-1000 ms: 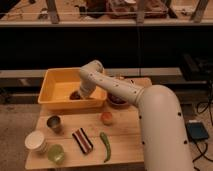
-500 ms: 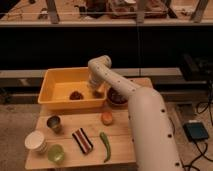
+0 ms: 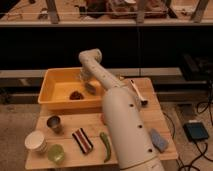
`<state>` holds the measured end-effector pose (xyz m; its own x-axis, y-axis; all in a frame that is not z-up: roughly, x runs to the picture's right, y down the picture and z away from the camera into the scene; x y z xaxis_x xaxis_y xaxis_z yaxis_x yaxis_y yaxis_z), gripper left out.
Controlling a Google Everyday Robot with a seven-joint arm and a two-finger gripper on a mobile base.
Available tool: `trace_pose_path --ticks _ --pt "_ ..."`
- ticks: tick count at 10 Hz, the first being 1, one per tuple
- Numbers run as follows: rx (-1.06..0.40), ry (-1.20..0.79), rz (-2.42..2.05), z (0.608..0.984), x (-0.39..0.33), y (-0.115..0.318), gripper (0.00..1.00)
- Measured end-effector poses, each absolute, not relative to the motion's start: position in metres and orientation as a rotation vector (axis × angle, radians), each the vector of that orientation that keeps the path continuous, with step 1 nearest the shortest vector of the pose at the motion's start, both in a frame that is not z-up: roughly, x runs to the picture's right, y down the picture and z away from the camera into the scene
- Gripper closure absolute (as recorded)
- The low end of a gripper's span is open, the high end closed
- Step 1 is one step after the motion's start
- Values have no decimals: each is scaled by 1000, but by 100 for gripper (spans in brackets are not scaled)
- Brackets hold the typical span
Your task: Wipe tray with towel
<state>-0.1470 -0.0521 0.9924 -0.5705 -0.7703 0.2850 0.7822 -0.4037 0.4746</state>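
Observation:
The yellow tray [image 3: 50, 82] sits at the back left of the wooden table. A small dark red crumpled towel [image 3: 76, 94] lies on the tray floor near its middle. My white arm reaches over the table from the front, bends at the tray's back edge and comes down into the tray. My gripper [image 3: 90, 88] is inside the tray, low over the floor, just right of the towel. I cannot tell whether it touches the towel.
In front of the tray stand a metal cup [image 3: 54, 123], a white paper cup [image 3: 36, 141] and a green cup [image 3: 56, 153]. A striped dark bar [image 3: 82, 140], a green pepper [image 3: 106, 146], a blue sponge [image 3: 158, 140] and a white-handled tool [image 3: 138, 92] lie on the table.
My gripper has shifted a little to the right inside the tray, off the towel. The elbow has swung to the left. The towel stays near the tray's middle.

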Motion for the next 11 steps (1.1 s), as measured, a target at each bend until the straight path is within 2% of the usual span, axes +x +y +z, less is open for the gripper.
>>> trace_pose_path --ticks 2,7,9,11 --pt "14 -741 -2087 978 -163 -43 100" --pt "97 -851 -2162 910 -172 33 100" --pt "76 -858 -2165 904 -152 50 100" --pt "20 -834 -2137 913 -113 54 100"
